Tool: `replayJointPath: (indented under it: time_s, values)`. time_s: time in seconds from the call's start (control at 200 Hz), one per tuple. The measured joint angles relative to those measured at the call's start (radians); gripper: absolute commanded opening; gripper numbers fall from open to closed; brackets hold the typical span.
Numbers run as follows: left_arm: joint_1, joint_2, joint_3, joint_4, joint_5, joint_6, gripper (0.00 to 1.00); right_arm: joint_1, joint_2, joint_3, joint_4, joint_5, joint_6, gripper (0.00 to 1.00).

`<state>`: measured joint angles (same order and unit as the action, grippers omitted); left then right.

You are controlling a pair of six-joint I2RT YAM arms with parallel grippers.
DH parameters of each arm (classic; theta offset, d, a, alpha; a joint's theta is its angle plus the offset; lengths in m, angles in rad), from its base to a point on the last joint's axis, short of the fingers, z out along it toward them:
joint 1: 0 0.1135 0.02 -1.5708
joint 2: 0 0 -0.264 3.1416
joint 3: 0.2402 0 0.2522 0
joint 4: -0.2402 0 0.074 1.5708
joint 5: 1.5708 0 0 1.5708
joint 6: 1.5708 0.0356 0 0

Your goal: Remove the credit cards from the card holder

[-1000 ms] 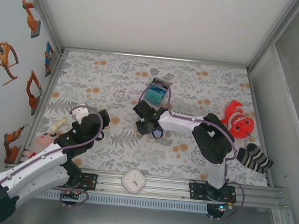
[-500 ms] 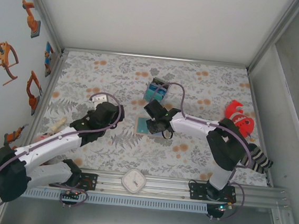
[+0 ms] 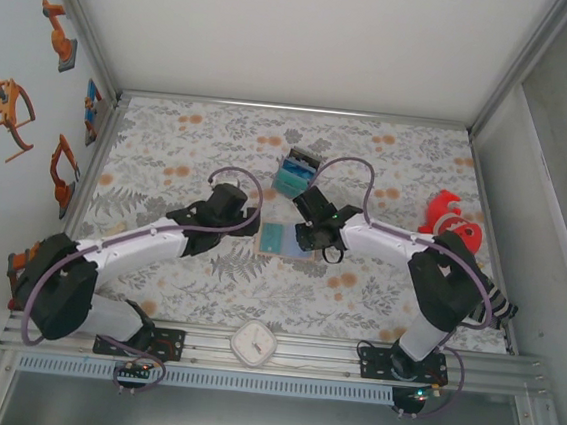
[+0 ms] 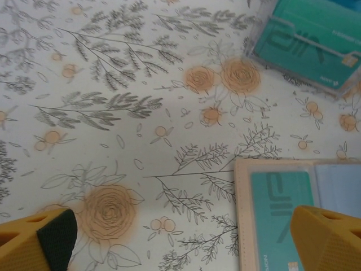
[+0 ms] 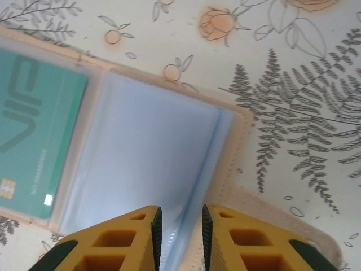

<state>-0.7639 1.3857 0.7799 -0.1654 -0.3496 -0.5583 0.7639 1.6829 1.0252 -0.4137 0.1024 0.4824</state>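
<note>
The tan card holder [image 3: 271, 256] lies open on the floral cloth at mid-table. A teal credit card [image 3: 272, 238] sits in its left pocket, also seen as the teal card [image 4: 279, 212] and the card [image 5: 34, 141]. The holder's tan rim [image 4: 242, 226] lies between my left gripper's [image 4: 183, 243] wide-open fingers, which hover just left of the holder as the left gripper [image 3: 254, 226]. My right gripper [image 3: 308, 240] is over the holder's right half. Its narrow jaws [image 5: 181, 237] hang part open over the edge of the pale blue inner sleeve [image 5: 152, 152].
A teal-and-black block [image 3: 294, 173] stands just behind the holder and shows as a clear-cased teal block [image 4: 307, 39]. A white round clock [image 3: 253, 343] lies on the front rail. A red toy [image 3: 451, 229] and a striped sock [image 3: 491, 298] lie at the right.
My left arm has swung right from the table's left side to the holder's left edge. The right gripper has shifted right, and the holder now lies open with the teal card showing.
</note>
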Motion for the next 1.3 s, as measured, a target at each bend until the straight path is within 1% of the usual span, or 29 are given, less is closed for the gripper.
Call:
replayJointPath:
  time_s: [0.08,0.21,0.285,0.386,0.451,0.601,0.826,0.982,1.022,1.302]
  values:
    - [-0.010,0.051,0.025,-0.004,0.011,0.016,0.89,-0.013,-0.003,-0.002,-0.002,0.000,0.005,0.26]
    - [-0.027,0.119,0.051,-0.008,0.022,0.036,0.87,-0.027,-0.027,-0.002,-0.014,-0.004,0.021,0.26]
    - [-0.029,0.150,0.058,-0.007,0.029,0.040,0.82,-0.032,-0.054,-0.003,-0.017,-0.009,0.032,0.25]
    - [-0.030,0.190,0.061,-0.008,0.030,0.044,0.81,-0.037,-0.087,-0.003,-0.015,-0.027,0.046,0.24]
    - [-0.031,0.212,0.064,-0.011,0.031,0.044,0.78,-0.042,-0.096,-0.003,-0.012,-0.046,0.053,0.24]
    - [-0.042,0.257,0.076,-0.014,0.033,0.044,0.78,-0.052,-0.093,-0.003,0.020,-0.114,0.072,0.22]
    - [-0.064,0.298,0.092,-0.016,0.035,0.043,0.77,-0.053,-0.038,0.006,0.097,-0.242,0.108,0.19]
    - [-0.069,0.300,0.092,-0.018,0.037,0.034,0.76,-0.053,0.026,0.031,0.123,-0.299,0.137,0.17]
    - [-0.069,0.300,0.091,-0.018,0.038,0.029,0.73,-0.053,0.040,0.033,0.132,-0.315,0.148,0.16]
    - [-0.079,0.299,0.072,-0.002,0.063,-0.015,0.72,-0.053,0.084,0.034,0.187,-0.408,0.205,0.15]
